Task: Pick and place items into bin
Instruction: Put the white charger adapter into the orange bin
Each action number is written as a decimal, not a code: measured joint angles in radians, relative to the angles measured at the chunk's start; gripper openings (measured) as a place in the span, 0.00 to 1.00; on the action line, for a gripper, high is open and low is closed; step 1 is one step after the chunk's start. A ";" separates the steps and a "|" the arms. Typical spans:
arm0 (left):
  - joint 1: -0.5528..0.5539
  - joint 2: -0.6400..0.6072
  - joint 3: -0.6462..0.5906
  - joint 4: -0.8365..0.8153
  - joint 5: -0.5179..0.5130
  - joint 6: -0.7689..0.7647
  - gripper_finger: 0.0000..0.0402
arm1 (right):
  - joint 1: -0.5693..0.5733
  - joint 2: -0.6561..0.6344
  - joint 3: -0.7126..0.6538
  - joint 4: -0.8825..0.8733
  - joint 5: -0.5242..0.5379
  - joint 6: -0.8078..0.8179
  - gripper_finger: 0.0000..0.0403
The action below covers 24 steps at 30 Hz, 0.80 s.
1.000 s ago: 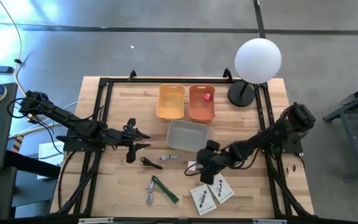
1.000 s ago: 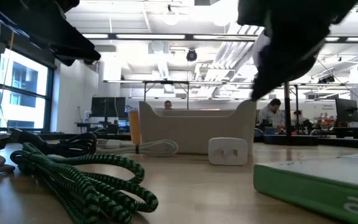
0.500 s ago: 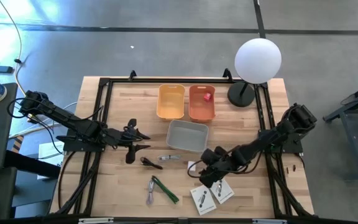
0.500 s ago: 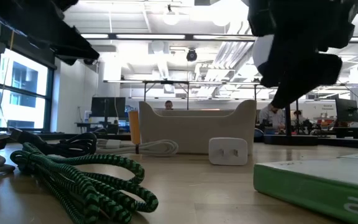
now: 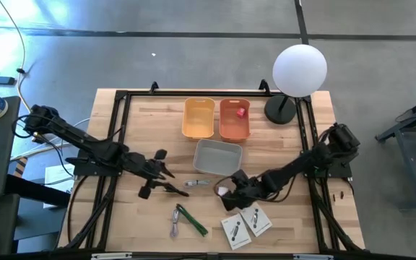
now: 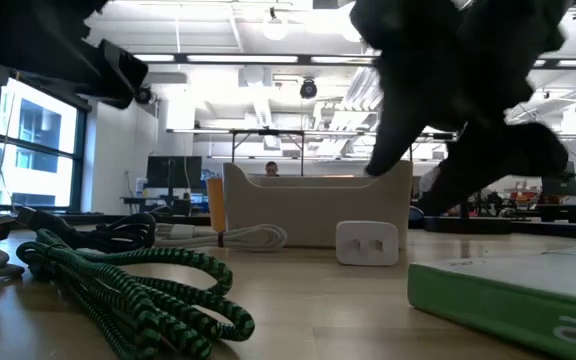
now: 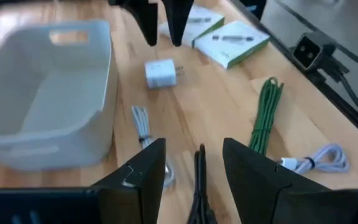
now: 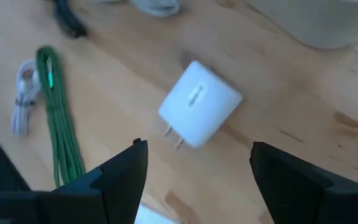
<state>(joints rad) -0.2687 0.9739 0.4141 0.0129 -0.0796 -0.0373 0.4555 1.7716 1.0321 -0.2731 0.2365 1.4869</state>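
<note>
Charger cube (image 8: 199, 103), white, lies on table (image 5: 280, 141) just before grey bin (image 5: 217, 157), untouched. Right gripper (image 8: 197, 163) hovers over it, fingers spread wide. Left gripper (image 7: 194, 163) has advanced over dark cable (image 5: 175, 189), fingers apart, empty. Count: two white packets (image 5: 245, 225), three bins, one green cable (image 5: 192, 220).

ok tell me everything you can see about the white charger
The charger is a small white cube-shaped plug, smooth plastic by the look, with two metal prongs sticking out of one face. It lies on its side on the bare wooden table, just in front of the grey bin, apart from it. Nothing touches it. The open right gripper hovers over it, one finger on either side.
</note>
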 joint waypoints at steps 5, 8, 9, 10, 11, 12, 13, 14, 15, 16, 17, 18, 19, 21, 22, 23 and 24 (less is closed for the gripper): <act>0.000 0.050 0.000 0.002 -0.008 -0.132 0.37 | -0.034 0.037 0.000 0.021 -0.040 0.045 0.67; 0.000 0.072 0.000 0.014 -0.004 -0.162 0.37 | -0.044 0.044 0.000 0.002 -0.026 0.068 0.67; 0.000 0.077 0.000 0.014 -0.001 -0.162 0.37 | -0.047 0.044 0.000 0.002 -0.010 0.078 0.67; 0.000 0.079 0.000 0.015 0.000 -0.162 0.37 | -0.050 0.044 0.000 0.017 0.005 0.080 0.67; 0.000 0.081 0.000 0.020 -0.001 -0.162 0.37 | -0.054 0.044 0.000 0.039 0.015 0.080 0.67; 0.000 0.085 0.000 0.025 -0.002 -0.158 0.37 | -0.058 0.044 0.000 0.062 0.018 0.080 0.67; 0.000 0.086 0.000 0.025 -0.002 -0.146 0.37 | -0.064 0.044 0.001 0.084 0.017 0.080 0.67; 0.000 0.086 0.000 0.022 -0.003 -0.126 0.37 | -0.068 0.044 0.001 0.100 0.015 0.081 0.67; 0.000 0.086 0.000 0.022 -0.003 -0.101 0.37 | -0.074 0.045 0.001 0.113 0.010 0.086 0.67; 0.000 0.086 0.000 0.021 -0.002 -0.078 0.37 | -0.080 0.047 0.002 0.122 0.002 0.097 0.67; 0.000 0.086 0.000 0.021 0.000 -0.061 0.37 | -0.085 0.048 0.006 0.119 -0.009 0.114 0.67; 0.000 0.086 0.000 0.022 0.006 -0.050 0.37 | -0.090 0.052 0.013 0.110 -0.017 0.126 0.67; 0.000 0.086 0.000 0.025 0.016 -0.042 0.37 | -0.095 0.063 0.028 0.099 -0.022 0.129 0.67; 0.000 0.086 0.000 0.023 0.039 -0.023 0.37 | -0.104 0.086 0.068 0.049 -0.041 0.129 0.67; 0.000 0.086 0.000 0.021 0.054 -0.014 0.37 | -0.108 0.101 0.092 0.013 -0.047 0.129 0.67; 0.000 0.086 0.000 0.018 0.066 -0.010 0.37 | -0.110 0.121 0.117 -0.016 -0.055 0.129 0.67; 0.000 0.086 0.000 0.014 0.072 -0.005 0.37 | -0.111 0.142 0.143 -0.036 -0.060 0.128 0.67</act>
<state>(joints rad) -0.2687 1.0603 0.4137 0.0269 -0.0081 -0.0420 0.3443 1.9137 1.1748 -0.3093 0.1766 1.6146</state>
